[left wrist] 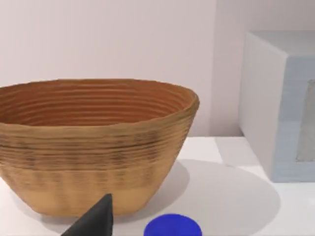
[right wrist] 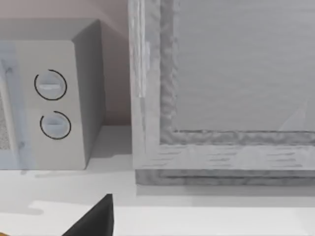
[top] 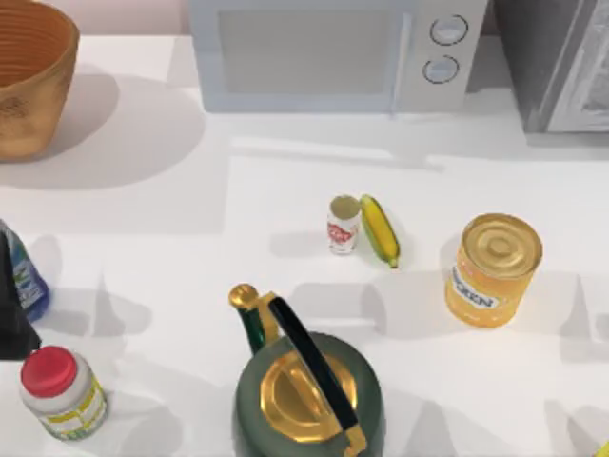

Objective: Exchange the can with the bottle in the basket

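The small white can (top: 343,225) with a red label stands upright mid-table, touching a banana. At the far left the wicker basket (top: 29,76) sits in the back corner, and the left wrist view shows its ribbed wall (left wrist: 93,142) close ahead. The blue bottle (top: 24,276) stands on the table at the left edge, outside the basket. My left gripper (top: 9,319) is right at it and open. One dark fingertip (left wrist: 96,221) stands apart from the bottle's blue cap (left wrist: 172,227). My right gripper (right wrist: 157,231) is open, facing the back right corner.
A white microwave (top: 324,52) and a grey appliance (top: 561,62) line the back edge. A large orange-yellow can (top: 492,269) stands right of the banana. A green and gold kettle (top: 304,381) sits front centre, with a white jar with a red cap (top: 59,390) front left.
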{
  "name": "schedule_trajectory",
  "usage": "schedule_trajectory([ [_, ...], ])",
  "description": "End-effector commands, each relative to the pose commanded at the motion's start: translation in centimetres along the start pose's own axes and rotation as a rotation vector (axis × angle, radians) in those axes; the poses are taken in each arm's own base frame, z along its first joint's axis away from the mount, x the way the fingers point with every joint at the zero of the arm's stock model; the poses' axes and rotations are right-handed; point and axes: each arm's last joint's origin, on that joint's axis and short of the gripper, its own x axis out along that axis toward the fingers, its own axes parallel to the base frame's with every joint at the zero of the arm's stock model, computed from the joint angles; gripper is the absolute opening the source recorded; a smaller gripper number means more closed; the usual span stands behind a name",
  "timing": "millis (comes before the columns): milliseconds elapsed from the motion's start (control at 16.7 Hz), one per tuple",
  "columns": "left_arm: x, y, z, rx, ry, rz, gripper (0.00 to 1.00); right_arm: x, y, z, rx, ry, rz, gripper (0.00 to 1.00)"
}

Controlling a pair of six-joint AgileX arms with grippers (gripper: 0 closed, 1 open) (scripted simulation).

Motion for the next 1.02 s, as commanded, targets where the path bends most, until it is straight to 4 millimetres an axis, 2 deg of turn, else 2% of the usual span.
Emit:
schedule_trajectory([
  [120, -0.1, 0.1, -0.8, -0.003, 0.016, 0.027, 1.00, 0.0, 0.0, 0.0, 0.000, 0.000, 0.000, 1.00],
  [600, 0.1, 0.2, -0.8, 0.000, 0.032, 0.030, 1.00, 0.0, 0.0, 0.0, 0.000, 0.000, 0.000, 1.00],
  [1020, 2.4, 0.8, -1.3, 0.014, 0.203, 0.033, 1.00, 0.0, 0.0, 0.0, 0.000, 0.000, 0.000, 1.00],
])
